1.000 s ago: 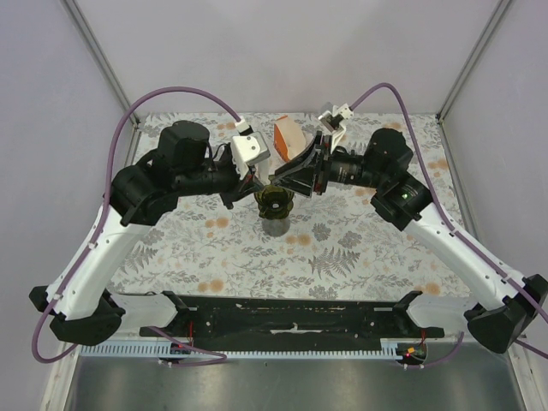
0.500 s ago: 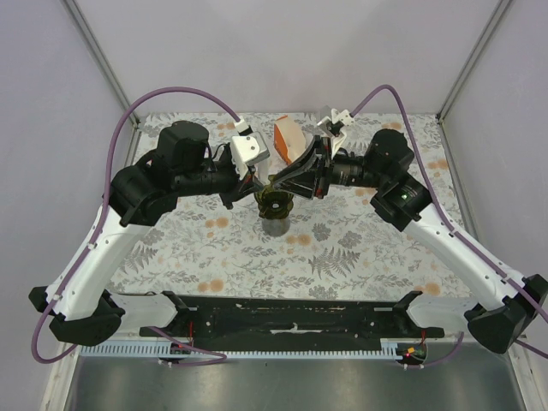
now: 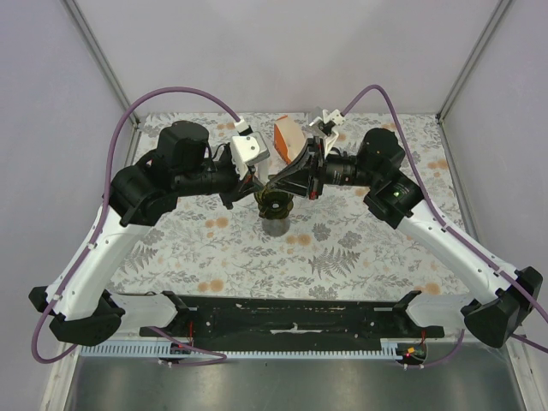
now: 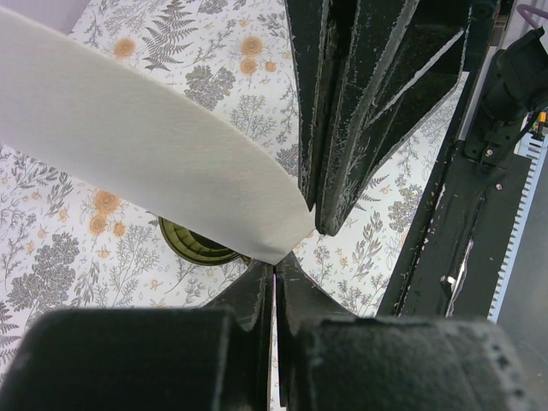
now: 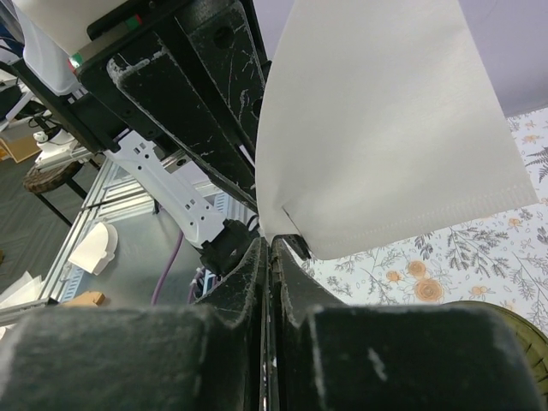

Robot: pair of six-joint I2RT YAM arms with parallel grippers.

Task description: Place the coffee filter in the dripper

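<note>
The coffee filter (image 4: 145,145) is a white paper fan held in the air, its pointed corner pinched between both grippers. My left gripper (image 4: 274,264) is shut on that corner from the left. My right gripper (image 5: 270,246) is shut on the same corner of the filter (image 5: 385,128); its fingers (image 4: 342,128) come down from the top of the left wrist view. The dark green dripper (image 3: 276,204) stands on its grey cup just below the two gripper tips (image 3: 272,181). Its rim shows under the filter (image 4: 193,248) and at the right wrist view's lower right (image 5: 509,321).
The orange-and-cream wedge pack (image 3: 289,137) stands behind the dripper near the far edge of the floral tablecloth (image 3: 360,248). A black rail (image 3: 291,318) runs along the near edge between the arm bases.
My right arm has shifted slightly left toward the left gripper and its wrist has turned a little. The left arm and the dripper have not moved.
</note>
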